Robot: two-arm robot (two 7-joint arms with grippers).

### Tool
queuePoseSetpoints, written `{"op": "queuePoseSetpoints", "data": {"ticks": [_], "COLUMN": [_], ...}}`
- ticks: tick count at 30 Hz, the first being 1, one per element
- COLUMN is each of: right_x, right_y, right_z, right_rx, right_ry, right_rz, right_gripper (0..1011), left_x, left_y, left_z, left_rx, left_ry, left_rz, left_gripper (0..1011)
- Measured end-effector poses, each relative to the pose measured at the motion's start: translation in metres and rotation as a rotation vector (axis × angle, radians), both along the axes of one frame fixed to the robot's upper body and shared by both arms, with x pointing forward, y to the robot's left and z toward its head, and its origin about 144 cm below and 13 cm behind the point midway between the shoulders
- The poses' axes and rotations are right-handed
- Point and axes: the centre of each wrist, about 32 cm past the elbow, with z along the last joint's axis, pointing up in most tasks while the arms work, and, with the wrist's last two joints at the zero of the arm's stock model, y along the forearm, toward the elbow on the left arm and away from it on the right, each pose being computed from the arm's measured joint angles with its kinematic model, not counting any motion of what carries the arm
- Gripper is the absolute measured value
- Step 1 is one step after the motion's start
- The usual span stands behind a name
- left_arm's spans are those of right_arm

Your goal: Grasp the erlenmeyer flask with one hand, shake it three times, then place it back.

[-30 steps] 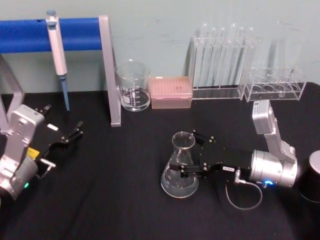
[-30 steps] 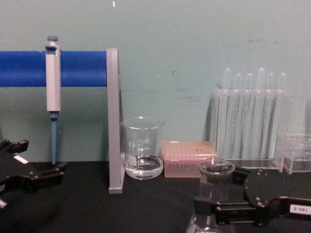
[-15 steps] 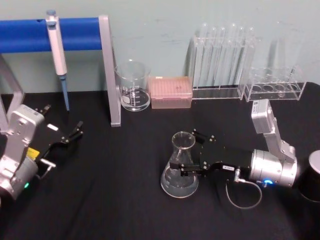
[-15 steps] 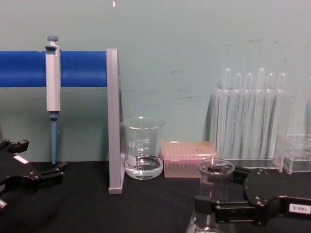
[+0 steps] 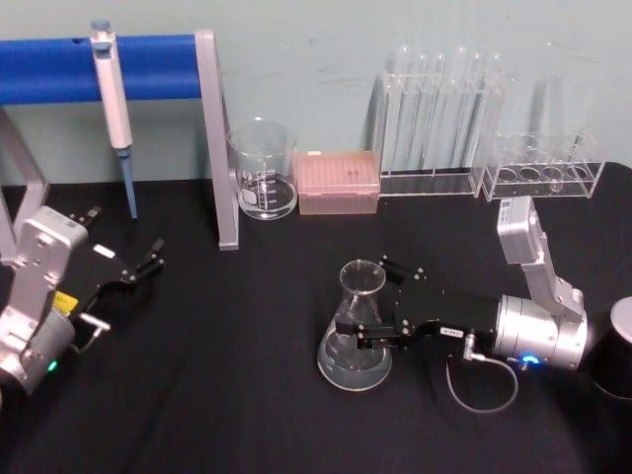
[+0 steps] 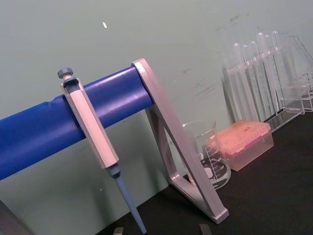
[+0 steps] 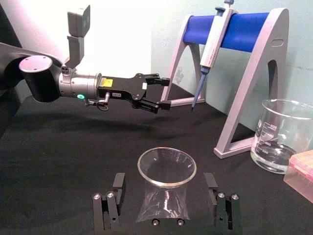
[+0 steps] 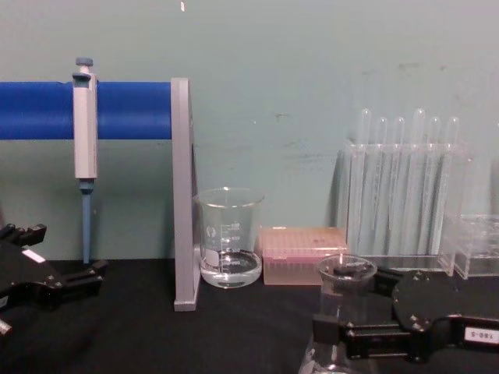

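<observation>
The flask (image 5: 348,363) stands upright on the black table (image 5: 247,395), a bit right of the middle. Your right gripper (image 5: 360,296) has its jaws open, one on each side of the neck, with small gaps, holding nothing. Your left gripper (image 5: 138,267) sits well apart on the left, jaws open and empty. At the back stand the beaker (image 5: 263,183), pink box (image 5: 338,182) and test tubes (image 5: 434,109).

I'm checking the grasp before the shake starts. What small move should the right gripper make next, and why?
Probably close the right gripper on the erlenmeyer flask. In the right wrist view its fingers flank the neck with gaps showing, and the flask rests on the black table, so it seems not yet gripped. The left gripper sits idle at the left.
</observation>
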Motion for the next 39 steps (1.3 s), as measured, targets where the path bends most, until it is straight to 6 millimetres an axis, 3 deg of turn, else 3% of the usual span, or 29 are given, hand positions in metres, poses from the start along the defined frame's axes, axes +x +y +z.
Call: {"op": "queuePoseSetpoints", "data": {"ticks": [11,22,25,30,39], "right_x": [-0.0001,-0.0001,0.0000,-0.0001,0.0000], "right_y": [0.0000,0.0000,0.0000,0.0000,0.0000], "right_z": [-0.0001,-0.0001,0.0000,-0.0001,-0.0001], "right_rx": [0.000,0.000,0.000,0.001,0.000], "right_ry": [0.000,0.000,0.000,0.000,0.000], "right_rz": [0.001,0.002,0.002,0.002,0.002], "right_gripper": [977,707,564,457,457], "left_x": [0.0000,0.0000,0.0000,0.0000,0.0000], "left_y": [0.0000,0.0000,0.0000,0.0000,0.0000], "left_z": [0.0000,0.0000,0.0000,0.0000,0.0000], "left_rx": [0.000,0.000,0.000,0.000,0.000], "left_ry": [0.000,0.000,0.000,0.000,0.000], "left_rz": [0.000,0.000,0.000,0.000,0.000], "left_gripper": [1001,1001,1001,1001,1001]}}
